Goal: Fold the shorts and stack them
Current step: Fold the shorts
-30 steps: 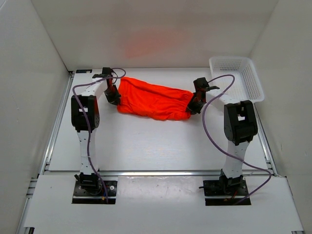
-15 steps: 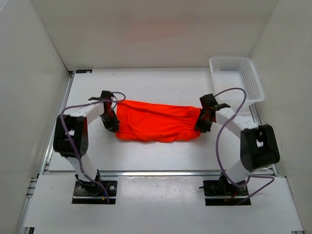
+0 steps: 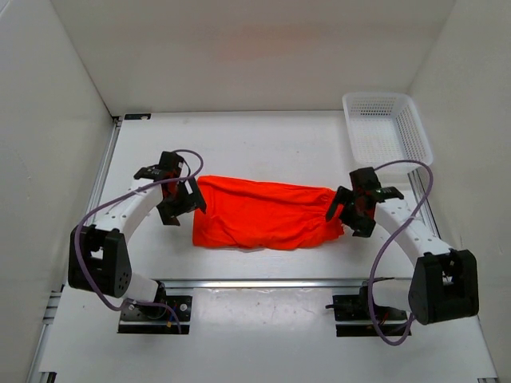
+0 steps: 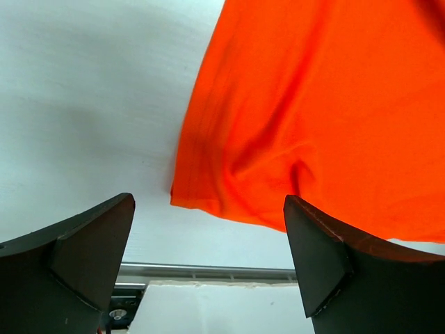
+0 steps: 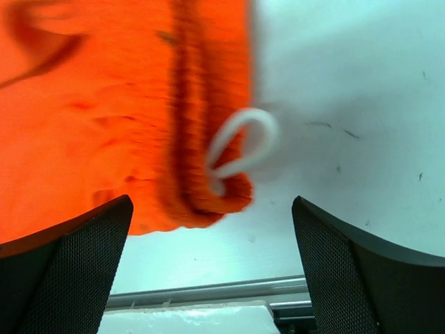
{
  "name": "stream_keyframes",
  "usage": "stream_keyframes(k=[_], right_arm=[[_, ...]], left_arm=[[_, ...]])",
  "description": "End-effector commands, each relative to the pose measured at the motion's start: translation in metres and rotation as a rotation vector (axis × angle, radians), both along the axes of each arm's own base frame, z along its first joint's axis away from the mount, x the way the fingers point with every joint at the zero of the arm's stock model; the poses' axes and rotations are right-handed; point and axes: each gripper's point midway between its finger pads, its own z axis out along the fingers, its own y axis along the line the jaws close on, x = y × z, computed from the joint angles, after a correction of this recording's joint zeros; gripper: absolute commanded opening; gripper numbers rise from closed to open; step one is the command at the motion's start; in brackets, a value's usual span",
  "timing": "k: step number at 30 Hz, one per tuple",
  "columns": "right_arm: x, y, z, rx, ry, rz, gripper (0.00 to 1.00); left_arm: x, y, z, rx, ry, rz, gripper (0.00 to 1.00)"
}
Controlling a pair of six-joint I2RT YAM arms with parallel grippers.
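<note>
The orange-red shorts (image 3: pixel 267 214) lie folded flat across the table's near middle, waistband toward the right. My left gripper (image 3: pixel 184 207) stands open just off their left edge, holding nothing. In the left wrist view the cloth's hem corner (image 4: pixel 201 198) lies free above the wide gap of the left gripper (image 4: pixel 208 261). My right gripper (image 3: pixel 346 214) is open at the right end of the shorts. The right wrist view shows the gathered waistband (image 5: pixel 201 167) and white drawstring loop (image 5: pixel 240 142) lying loose ahead of the right gripper (image 5: pixel 212 268).
A white mesh basket (image 3: pixel 386 128) stands at the back right corner. A metal rail (image 3: pixel 263 282) runs along the table's near edge, close below the shorts. White walls enclose the table on the left, back and right.
Both arms drew the shorts from the table's middle toward the near edge, then both grippers opened and let the cloth go. It now lies flat.
</note>
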Motion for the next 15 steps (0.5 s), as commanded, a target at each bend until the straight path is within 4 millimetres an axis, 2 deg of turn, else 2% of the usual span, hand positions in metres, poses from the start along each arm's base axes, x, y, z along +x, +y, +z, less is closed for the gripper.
stream_keyframes(k=[1,3,4,6,8,11,12,14,15], right_arm=[[-0.017,0.004,-0.011,0.131,0.044,-0.046,0.98],[-0.022,0.007,-0.021,0.203,0.059,-0.083,0.96],[-0.015,0.011,-0.021,0.243,0.025,-0.076,0.95],[-0.016,0.021,-0.026,0.317,0.025,-0.094,0.93],[-0.002,0.024,-0.026,0.352,-0.014,-0.104,0.93],[0.006,0.031,-0.035,0.391,-0.010,-0.112,0.86],[0.004,0.030,-0.043,0.388,0.012,-0.116,0.79],[0.007,0.031,-0.046,0.388,0.011,-0.116,0.66],[0.012,0.026,-0.046,0.359,-0.005,-0.128,0.53]], left_arm=[[0.017,0.002,0.034,0.016,-0.105,0.007,1.00],[0.018,0.004,0.037,0.026,-0.110,0.001,1.00],[0.018,0.004,0.037,0.026,-0.110,0.001,1.00],[0.018,0.004,0.042,0.024,-0.119,0.002,1.00],[0.018,0.004,0.042,0.024,-0.119,0.002,1.00],[0.018,0.004,0.045,0.022,-0.130,0.002,1.00],[0.018,0.004,0.045,0.022,-0.130,0.002,1.00],[0.018,0.005,0.047,0.028,-0.141,0.005,1.00],[0.018,0.006,0.047,0.029,-0.141,0.005,1.00]])
